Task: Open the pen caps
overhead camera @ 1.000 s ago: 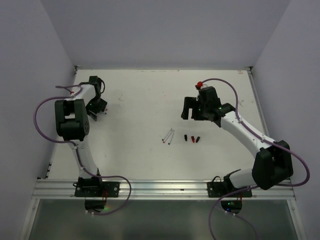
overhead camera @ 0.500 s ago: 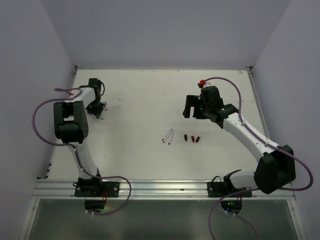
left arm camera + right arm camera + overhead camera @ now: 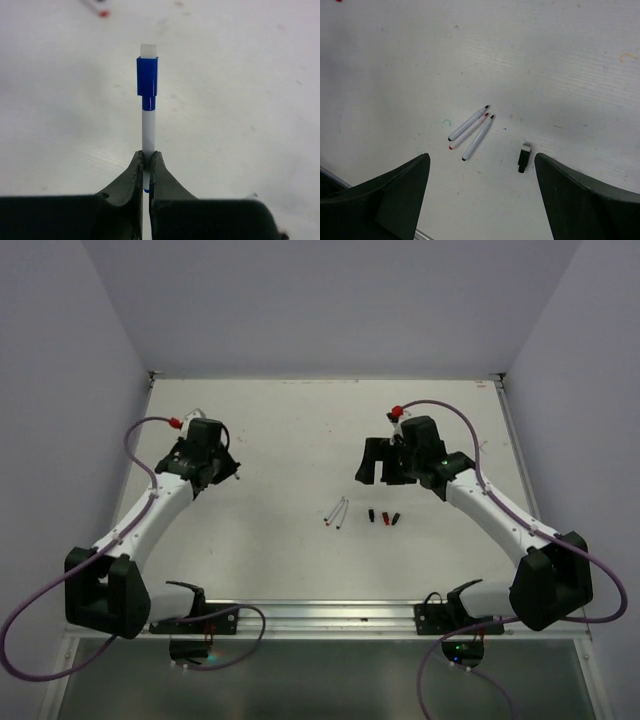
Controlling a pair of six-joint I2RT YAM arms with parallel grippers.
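While the left gripper pinches a white pen by the rear of its barrel, the blue cap sits on the far end, pointing to 12 o'clock in the wrist view and touching nothing else. The right gripper hangs spread wide and empty, at about 3 o'clock from the left one in the top view and well apart from it. Between them and nearer the bases lie three bare pens side by side. The loose caps lie just at their 3 o'clock; the right wrist view shows only a black cap.

This does not look like the last pen, and the cap pull has not begun. The hold is the weak spot: it sits far from the cap, so a sideways tug would likely lever the pen round in the jaws or slide it out. The cap is short, and if the right gripper closes a little low it would grab barrel as well and pull nothing free. An off-line approach could knock the pen askew before any grip is made.
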